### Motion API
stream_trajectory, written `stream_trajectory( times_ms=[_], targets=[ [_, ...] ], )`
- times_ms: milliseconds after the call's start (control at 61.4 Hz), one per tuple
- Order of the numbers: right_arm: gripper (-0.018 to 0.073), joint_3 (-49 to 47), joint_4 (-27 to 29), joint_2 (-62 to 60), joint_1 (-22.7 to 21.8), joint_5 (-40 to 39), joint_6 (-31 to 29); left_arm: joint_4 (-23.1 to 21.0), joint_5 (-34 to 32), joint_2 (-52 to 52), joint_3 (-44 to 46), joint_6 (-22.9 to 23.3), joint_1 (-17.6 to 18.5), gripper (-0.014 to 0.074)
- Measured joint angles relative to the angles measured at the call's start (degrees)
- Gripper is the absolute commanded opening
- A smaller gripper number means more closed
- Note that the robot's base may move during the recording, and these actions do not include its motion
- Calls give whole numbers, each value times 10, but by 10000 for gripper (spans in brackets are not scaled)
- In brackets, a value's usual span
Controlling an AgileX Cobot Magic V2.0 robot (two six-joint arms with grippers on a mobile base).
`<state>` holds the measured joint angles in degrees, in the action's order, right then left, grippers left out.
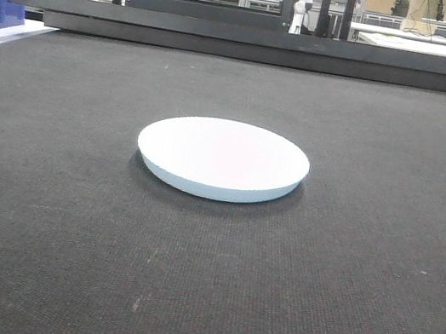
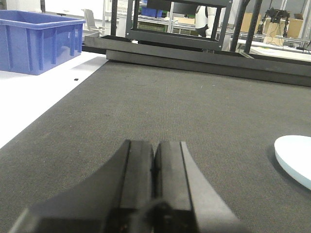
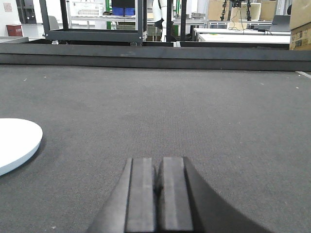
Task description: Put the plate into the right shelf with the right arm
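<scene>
Plate (image 1: 223,157) flat on dark mat (image 1: 357,286) — L gripper (image 2: 155,145) & R gripper (image 3: 159,162) both closed, empty.

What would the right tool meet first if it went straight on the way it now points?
The right tool faces bare dark mat; the plate lies off to its left. First in line is probably the dark raised rail at the far edge.

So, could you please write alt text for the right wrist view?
The right gripper, fingers shut and empty, points across a dark mat. The white plate lies flat at the left edge, apart from it.
</scene>
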<state>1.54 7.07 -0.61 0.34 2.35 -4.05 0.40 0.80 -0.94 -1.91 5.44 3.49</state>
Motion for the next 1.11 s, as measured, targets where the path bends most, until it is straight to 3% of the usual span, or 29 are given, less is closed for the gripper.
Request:
stream_trajectory(
  times_ms=[765, 912, 1026, 1107],
  targets=[
    [46, 0, 0, 0, -1, -16, 0, 0, 0, 0, 0, 0, 0, -47],
    [55, -20, 0, 0, -1, 4, 27, 0, 0, 0, 0, 0, 0, -47],
    [184, -105, 0, 23, -1, 98, 35, 0, 0, 0, 0, 0, 0, -47],
    [343, -165, 0, 70, -1, 155, 36, 0, 0, 0, 0, 0, 0, -47]
  ],
)
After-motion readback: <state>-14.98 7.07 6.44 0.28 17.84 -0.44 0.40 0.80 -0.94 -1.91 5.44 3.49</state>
